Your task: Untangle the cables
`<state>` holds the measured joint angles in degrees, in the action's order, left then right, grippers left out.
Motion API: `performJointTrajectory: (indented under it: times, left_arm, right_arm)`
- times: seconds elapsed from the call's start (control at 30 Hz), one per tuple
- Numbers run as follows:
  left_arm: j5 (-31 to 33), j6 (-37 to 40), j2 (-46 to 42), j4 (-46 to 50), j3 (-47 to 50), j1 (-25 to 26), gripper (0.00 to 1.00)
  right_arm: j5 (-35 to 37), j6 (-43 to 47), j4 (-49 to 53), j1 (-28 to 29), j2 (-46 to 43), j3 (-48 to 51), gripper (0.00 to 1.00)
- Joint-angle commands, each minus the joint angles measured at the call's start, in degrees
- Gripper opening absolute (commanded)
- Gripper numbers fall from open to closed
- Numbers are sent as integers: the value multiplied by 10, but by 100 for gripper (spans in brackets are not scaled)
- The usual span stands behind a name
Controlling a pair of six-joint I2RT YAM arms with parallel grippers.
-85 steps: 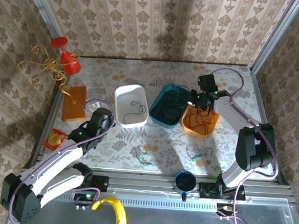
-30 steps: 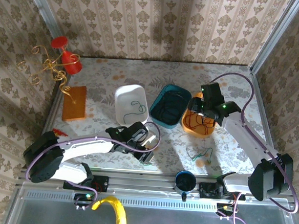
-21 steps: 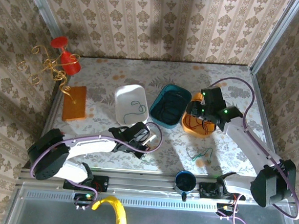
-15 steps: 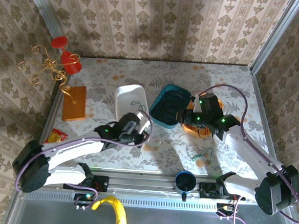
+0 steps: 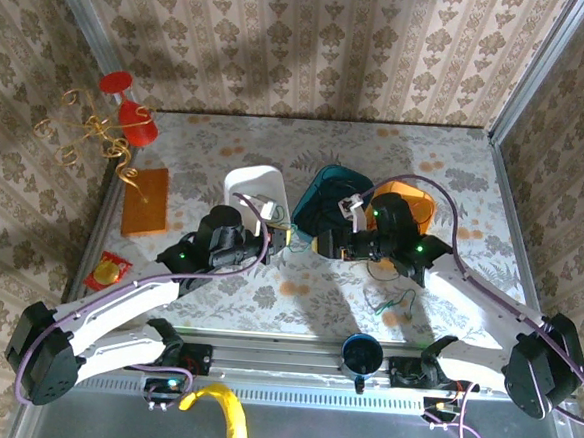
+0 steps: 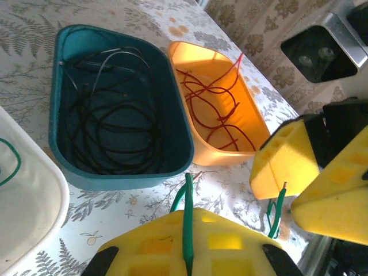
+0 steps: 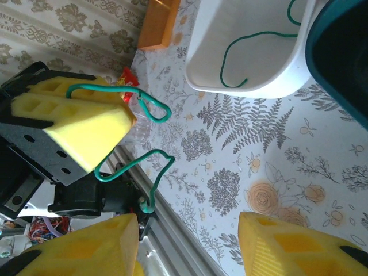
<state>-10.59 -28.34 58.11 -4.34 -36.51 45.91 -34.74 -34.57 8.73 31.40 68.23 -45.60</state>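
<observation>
**Between the claws – one green cable strung across**

Seen from above, the left claw (image 5: 274, 235) and right claw (image 5: 317, 244) meet tip to tip just in front of the white bin (image 5: 247, 181) and teal bin (image 5: 335, 174). The wire between them is barely legible there. The wrist views supply it – the left claw is closed on a green cable (image 6: 187, 198). It loops off the pads towards the right claw, whose fingers stand wide apart with the cable's free end between them.

Beyond the left claw, black cables (image 6: 109, 115) lie in the teal bin and red cables (image 6: 215, 109) in the orange bin (image 6: 253, 123). A second green cable (image 7: 248, 37) lies in the white bin. A third green cable (image 5: 390, 306) rests on the desk (image 5: 456, 160), beside the right claw's arm.
</observation>
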Motion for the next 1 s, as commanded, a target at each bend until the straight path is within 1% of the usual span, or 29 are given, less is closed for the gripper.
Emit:
performJointTrajectory:
  times: [0.0, 0.03, 0.1, 0.17, 0.23, 0.3, 0.33, 0.37, 0.43, 0.53, 0.57, 0.6, 0.7, 0.77, 0.87, 0.97]
  left_arm:
    - [82, -32, -8, 8, 0, -21, 0]
    - [102, -39, -4, 14, -1, -36, 0]
    - [133, -54, 12, 20, -2, -65, 0]
    - [157, -66, 36, 11, 0, -98, 0]
    - [163, -83, 67, 10, -5, -136, 0]
    - [154, -85, 103, 6, -18, -167, 0]
    - [154, -83, 123, 7, -27, -178, 2]
    - [155, -82, 140, 9, -35, -186, 8]
    - [157, -76, 166, 7, -51, -193, 22]
    - [158, -63, 181, -2, -66, -187, 54]
    - [159, -59, 181, -10, -67, -180, 63]
    - [160, -51, 179, -18, -68, -172, 68]
    - [185, -11, 170, -14, -83, -125, 77]
    - [210, 15, 164, -5, -92, -87, 81]
    - [238, 12, 157, -1, -94, -48, 82]
    - [258, -8, 148, -7, -84, -30, 82]
  right_arm:
    - [40, -14, -1, 3, 9, -4, 50]
    - [86, -13, 22, 3, 8, -6, 50]
    - [152, -10, 53, 1, -1, -4, 50]
    - [250, -18, 107, -2, -13, -7, 51]
    - [308, -22, 156, -8, -27, -8, 51]
    - [375, -48, 223, -16, -43, -6, 51]
    - [401, -63, 258, -24, -54, 1, 51]
    - [421, -75, 285, -33, -67, 11, 52]
    - [441, -95, 322, -54, -99, 39, 52]
    - [465, -107, 376, -92, -157, 68, 52]
    - [469, -106, 389, -104, -176, 75, 52]
    - [468, -103, 399, -114, -187, 82, 53]
    - [444, -78, 426, -151, -191, 93, 54]
    - [422, -64, 422, -155, -177, 94, 54]
    - [416, -64, 431, -159, -125, 84, 53]
    - [411, -62, 430, -168, -74, 80, 52]
